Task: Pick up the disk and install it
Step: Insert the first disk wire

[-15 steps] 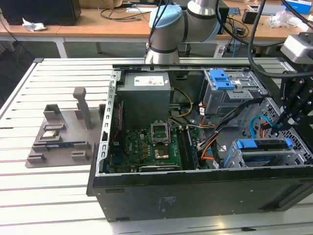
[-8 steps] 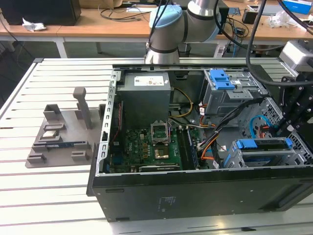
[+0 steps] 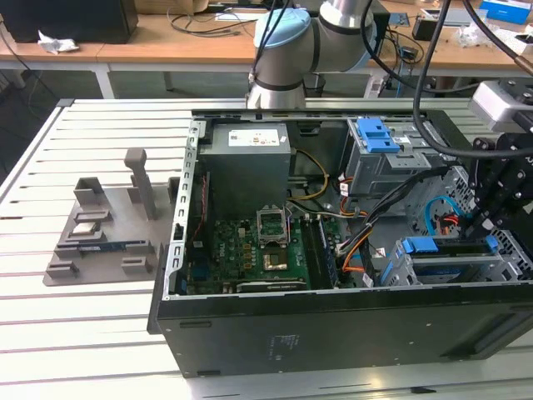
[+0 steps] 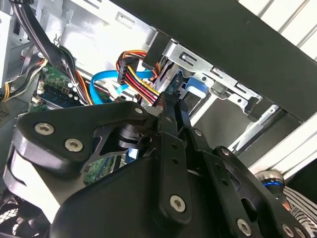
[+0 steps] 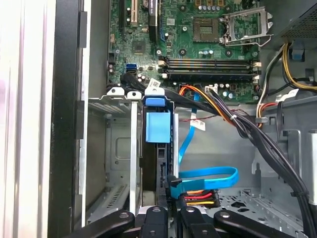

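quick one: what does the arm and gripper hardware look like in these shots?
The arm has silver-grey tube segments with light blue joint caps, and black cables run beside it. The gripper is matte black, with flat linkage plates held by silver screws and narrow fingers dotted with small holes. A grey box-shaped camera housing sits at the wrist.

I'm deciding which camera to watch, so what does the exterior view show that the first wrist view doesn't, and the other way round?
Exterior view: the grey fixture tray on the slatted table at the exterior view's left, the grey power supply box, and the blue latch atop the metal drive cage.
First wrist view: a small blue header on the board and a white cable tag.
Both: the processor socket, the flat blue data cable, the disk in its blue rails sitting in the drive bay, and the gripper by it.
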Controlling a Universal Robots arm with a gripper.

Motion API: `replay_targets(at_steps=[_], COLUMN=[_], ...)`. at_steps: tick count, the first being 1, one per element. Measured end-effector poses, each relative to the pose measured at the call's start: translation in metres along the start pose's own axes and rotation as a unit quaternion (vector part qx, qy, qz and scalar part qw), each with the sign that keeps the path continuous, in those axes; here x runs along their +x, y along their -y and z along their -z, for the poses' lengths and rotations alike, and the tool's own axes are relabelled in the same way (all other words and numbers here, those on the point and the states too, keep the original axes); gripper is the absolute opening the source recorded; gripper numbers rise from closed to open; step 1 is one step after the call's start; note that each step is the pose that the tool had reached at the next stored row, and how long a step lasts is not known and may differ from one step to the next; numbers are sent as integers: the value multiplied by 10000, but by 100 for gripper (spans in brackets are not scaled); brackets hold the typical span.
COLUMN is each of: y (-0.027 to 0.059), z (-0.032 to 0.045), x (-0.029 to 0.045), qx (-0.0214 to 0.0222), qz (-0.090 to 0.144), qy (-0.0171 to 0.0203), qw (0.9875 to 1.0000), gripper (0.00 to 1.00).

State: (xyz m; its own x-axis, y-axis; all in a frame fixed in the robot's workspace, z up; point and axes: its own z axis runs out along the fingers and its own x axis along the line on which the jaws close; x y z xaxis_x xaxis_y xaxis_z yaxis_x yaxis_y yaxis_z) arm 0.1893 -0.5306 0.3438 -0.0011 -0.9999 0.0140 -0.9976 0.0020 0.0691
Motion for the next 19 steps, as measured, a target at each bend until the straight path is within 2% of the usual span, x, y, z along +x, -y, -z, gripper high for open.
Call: replay_targets(at_steps=[5, 11, 19], y=[-2, -5, -3], z=[-25, -1, -21], x=[19, 37, 50], qx=[0, 2, 2], qz=[0, 8, 9], qy=[1, 1, 45], qw=[10000, 10000, 10000], gripper=[17, 17, 17])
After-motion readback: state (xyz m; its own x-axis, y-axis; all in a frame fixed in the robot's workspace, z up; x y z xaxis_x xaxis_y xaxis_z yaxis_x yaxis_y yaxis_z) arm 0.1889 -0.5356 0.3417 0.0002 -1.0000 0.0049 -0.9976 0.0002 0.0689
